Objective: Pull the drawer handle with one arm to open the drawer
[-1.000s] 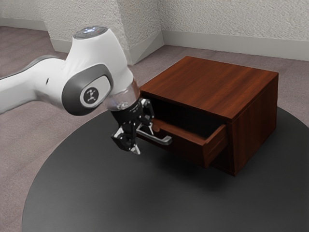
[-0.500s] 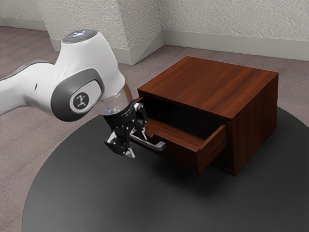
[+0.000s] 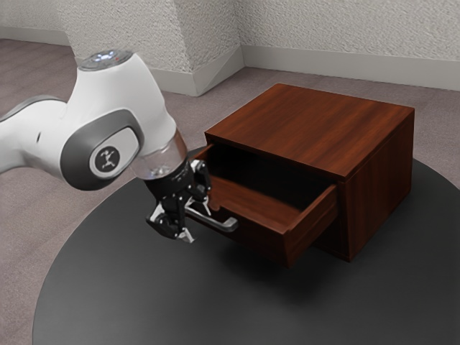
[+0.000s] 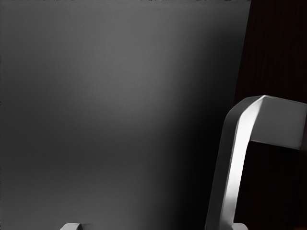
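Your drawer handle [image 3: 215, 221] is a silver bar with bent ends. It sits on the front of the drawer [image 3: 262, 230], toward the exterior view's left and on the near side of the cabinet. The gripper [image 3: 185, 215] is open around that bar, one black finger behind it and one in front, at the end of the bar farthest to the exterior view's left. In the wrist view the drawer handle [image 4: 240, 158] rises as a pale angled bar just beside the hand, with the dark wood of the drawer [image 4: 278, 57] front behind it.

The drawer stands partly pulled out, and you can see its open top and the dark hollow behind it. It belongs to a reddish-brown wooden cabinet [image 3: 316, 118], which sits on the far right part of a round black table [image 3: 129, 302]. The same dark table top [image 4: 120, 96] shows in the wrist view.

The white and grey arm [image 3: 108, 136] comes in from the exterior view's left and bends down to the drawer front, its wrist just above the table. Around the table lies brownish floor [image 3: 438, 136], and a pale textured wall [image 3: 323, 25] stands at the far side.
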### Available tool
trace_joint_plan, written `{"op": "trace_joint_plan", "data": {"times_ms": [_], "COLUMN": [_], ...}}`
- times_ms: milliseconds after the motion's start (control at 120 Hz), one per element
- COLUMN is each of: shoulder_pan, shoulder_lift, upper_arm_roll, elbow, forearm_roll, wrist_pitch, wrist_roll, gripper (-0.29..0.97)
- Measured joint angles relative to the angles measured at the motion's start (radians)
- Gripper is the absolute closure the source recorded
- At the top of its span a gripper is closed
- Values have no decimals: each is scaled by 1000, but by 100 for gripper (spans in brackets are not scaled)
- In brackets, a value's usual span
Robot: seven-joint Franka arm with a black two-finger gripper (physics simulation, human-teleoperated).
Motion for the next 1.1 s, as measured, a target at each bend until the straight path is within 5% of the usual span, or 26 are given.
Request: {"op": "trace_joint_plan", "data": {"times_ms": [1100], "shoulder_pan": [1], "shoulder_lift": [-83], "upper_arm_roll": [14], "elbow": [-79], "forearm_roll": [-10], "wrist_pitch": [-1], "wrist_roll": [-1], "gripper": [36]}}
